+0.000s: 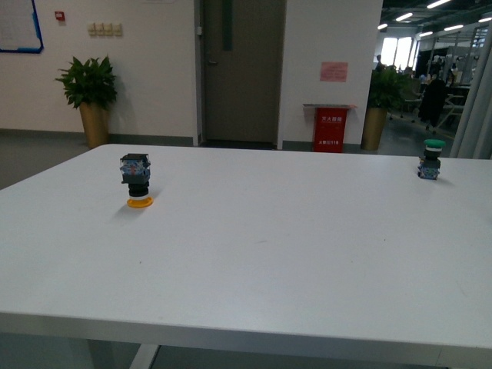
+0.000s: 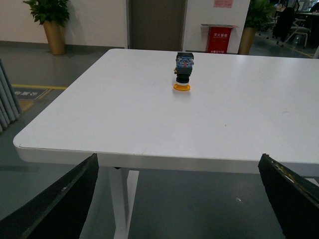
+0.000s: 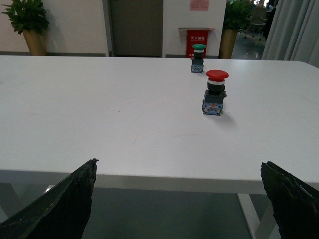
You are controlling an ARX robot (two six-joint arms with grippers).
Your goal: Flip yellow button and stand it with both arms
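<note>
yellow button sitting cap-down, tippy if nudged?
Likely yes: the yellow button balances on its flat cap with the bulkier block on top, so top-heavy. Probably rigid plastic; once toppled, the round cap may let it roll.

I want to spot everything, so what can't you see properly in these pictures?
- Yellow button: the cap's face is hidden in the front and left wrist views, because it is pressed down on the table.
- Red button: seen only in the right wrist view, missing from the front view.
- Red box: the writing is too small to read in the front view.
</note>
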